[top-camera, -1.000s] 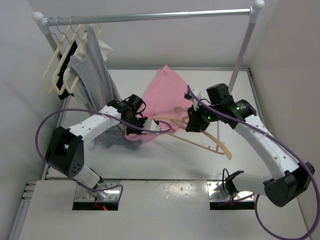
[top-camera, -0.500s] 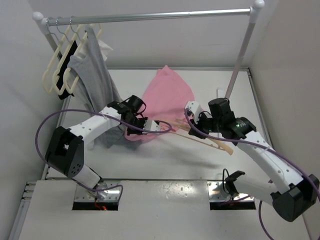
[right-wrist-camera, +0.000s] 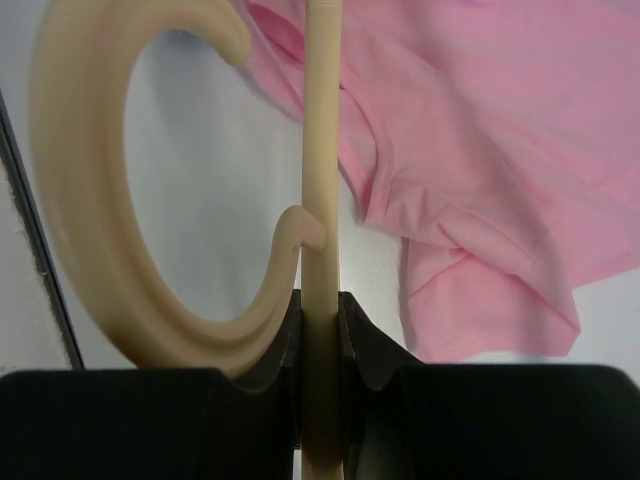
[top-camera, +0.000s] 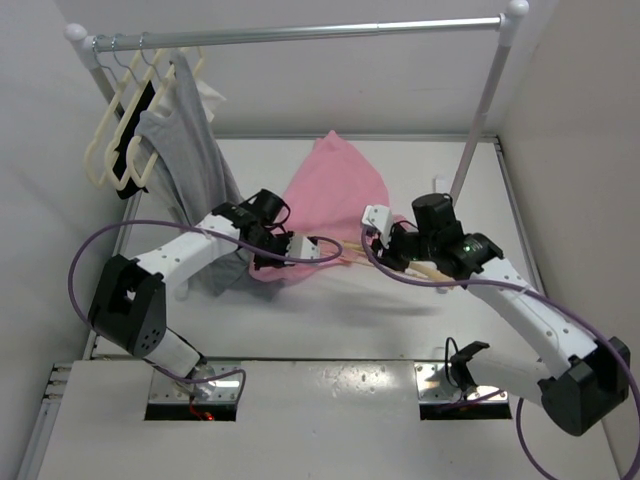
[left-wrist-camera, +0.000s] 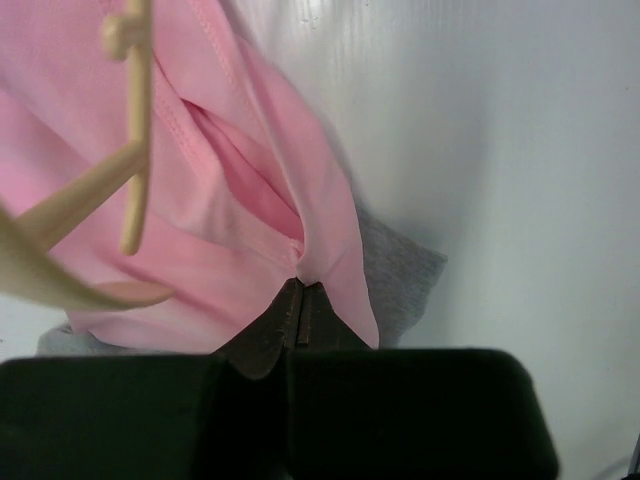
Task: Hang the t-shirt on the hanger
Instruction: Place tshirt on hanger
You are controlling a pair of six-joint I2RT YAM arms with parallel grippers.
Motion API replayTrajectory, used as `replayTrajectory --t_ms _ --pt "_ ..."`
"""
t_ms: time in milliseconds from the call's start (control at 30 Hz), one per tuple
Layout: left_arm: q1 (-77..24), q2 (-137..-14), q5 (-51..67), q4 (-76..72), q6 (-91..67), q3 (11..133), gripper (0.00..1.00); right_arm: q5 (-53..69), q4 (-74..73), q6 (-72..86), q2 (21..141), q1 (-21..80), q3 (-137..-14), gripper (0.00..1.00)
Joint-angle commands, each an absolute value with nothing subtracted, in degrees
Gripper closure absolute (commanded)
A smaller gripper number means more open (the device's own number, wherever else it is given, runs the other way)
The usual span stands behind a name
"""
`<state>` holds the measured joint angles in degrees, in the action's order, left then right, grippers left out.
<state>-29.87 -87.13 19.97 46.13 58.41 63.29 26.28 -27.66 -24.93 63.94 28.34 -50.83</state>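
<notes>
Right gripper [right-wrist-camera: 320,318]: clamped on a thin straight bar of the peach-beige hanger [right-wrist-camera: 321,150], right beside the root of its curved hook. The bar fills the narrow gap between the jaws.
Left gripper [left-wrist-camera: 300,305]: pressed together, pinching a fold of the pink t-shirt [left-wrist-camera: 230,180] at a stitched edge, the cloth peaking up out of the fingertips.
Hanger, position: held between the two grippers above the table [top-camera: 330,320]. One thin arm reaches toward the left gripper, and in the left wrist view its tip hangs over the pink cloth, just beside a seamed opening. Whether it has entered that opening cannot be told.
Hanger, handling: likely light and rigid but smooth, so it could twist in a pinch. The grip near the hook seems right for steering the arm tips.
T-shirt, position: a loose heap mid-table, running from the left gripper back toward the far right rack post, with its near edge over a bit of gray cloth.
T-shirt, handling: soft and limp, probably light. It will sag and close up, so the hold belongs on the hem or seam beside the opening, kept taut.
Far side: gray garment [top-camera: 190,140], cream hangers [top-camera: 108,150] and a black garment on the clothes rail [top-camera: 300,32].
</notes>
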Motion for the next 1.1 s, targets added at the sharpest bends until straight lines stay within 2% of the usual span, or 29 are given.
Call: replayTrajectory --t_ms 0,367,600,1067 --pt "-28.31 -85.61 20.39 45.53 58.27 64.42 1.00 29.00 -26.71 -25.58 58.46 28.74 -48.53 1.00" --pt "-26.54 -86.13 21.09 46.31 60.63 68.03 1.00 28.48 -28.58 -24.96 56.51 28.74 -44.92 1.00" --pt "-27.07 -86.13 22.32 48.52 64.07 68.73 1.00 29.00 -26.81 -25.66 59.41 29.35 -46.05 1.00" --pt "-32.52 -86.84 21.01 54.84 76.11 68.20 1.00 21.62 -28.74 -41.39 62.66 32.16 -50.97 1.00"
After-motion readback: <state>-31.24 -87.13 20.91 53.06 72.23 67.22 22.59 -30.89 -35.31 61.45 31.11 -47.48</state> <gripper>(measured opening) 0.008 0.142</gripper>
